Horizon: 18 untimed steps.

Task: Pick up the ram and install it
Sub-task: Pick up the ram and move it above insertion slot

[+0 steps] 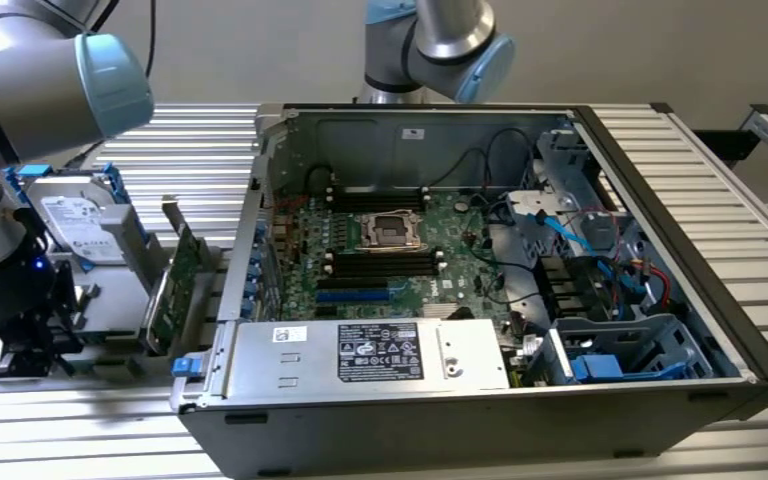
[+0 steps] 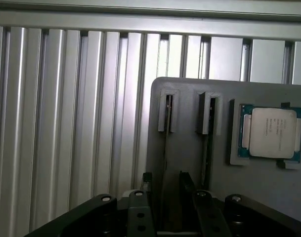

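Note:
The ram [image 2: 165,143] shows as a thin strip seen edge-on, standing in one of two narrow slots of a grey holder plate [image 2: 190,94]. My gripper [image 2: 166,181] is open, one dark fingertip [image 2: 147,178] on each side of that slot line, close above the plate. In the exterior view the gripper [image 1: 21,345] hangs low over the grey holder [image 1: 104,300] beside the open computer case [image 1: 491,400]; the arm hides the ram there. The motherboard's long black memory slots [image 1: 381,263] lie beside the processor socket [image 1: 392,228].
A processor chip [image 2: 269,132] sits in a recess of the plate beside the second slot [image 2: 208,143]. A hard drive [image 1: 75,225] and a wider green card [image 1: 175,290] stand on the holder. A second arm's base [image 1: 431,45] rises behind the case. Ribbed aluminium table [image 2: 66,123] surrounds everything.

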Tool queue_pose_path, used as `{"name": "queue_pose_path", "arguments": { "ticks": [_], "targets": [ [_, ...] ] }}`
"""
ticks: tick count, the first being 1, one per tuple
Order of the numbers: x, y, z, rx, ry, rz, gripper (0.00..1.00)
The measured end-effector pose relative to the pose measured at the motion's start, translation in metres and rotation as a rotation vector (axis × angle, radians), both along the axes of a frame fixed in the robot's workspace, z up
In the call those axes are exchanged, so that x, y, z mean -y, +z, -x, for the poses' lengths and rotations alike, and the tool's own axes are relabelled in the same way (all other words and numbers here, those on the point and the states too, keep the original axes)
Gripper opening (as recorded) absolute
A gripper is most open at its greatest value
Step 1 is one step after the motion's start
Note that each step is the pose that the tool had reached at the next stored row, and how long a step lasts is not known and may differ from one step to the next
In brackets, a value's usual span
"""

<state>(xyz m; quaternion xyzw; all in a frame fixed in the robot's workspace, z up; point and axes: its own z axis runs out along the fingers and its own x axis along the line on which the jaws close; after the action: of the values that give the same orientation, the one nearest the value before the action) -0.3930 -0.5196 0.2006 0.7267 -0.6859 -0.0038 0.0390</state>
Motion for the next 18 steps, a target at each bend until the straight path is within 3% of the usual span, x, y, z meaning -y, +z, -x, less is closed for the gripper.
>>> {"name": "queue_pose_path", "arguments": {
  "ticks": [5,12,14,15,18],
  "targets": [
    [0.0,-0.0084,0.0,0.0001,0.003,-0.0001,0.36],
    [0.0,-0.0084,0.0,0.0,0.003,0.0,0.36],
    [0.0001,-0.0084,0.0,0.0,0.003,0.0,0.34],
    [0.0001,-0.0084,0.0,0.0,0.003,0.0,0.27],
    [0.0001,-0.0084,0.0,0.0,0.003,0.0,0.27]
  ]
}}
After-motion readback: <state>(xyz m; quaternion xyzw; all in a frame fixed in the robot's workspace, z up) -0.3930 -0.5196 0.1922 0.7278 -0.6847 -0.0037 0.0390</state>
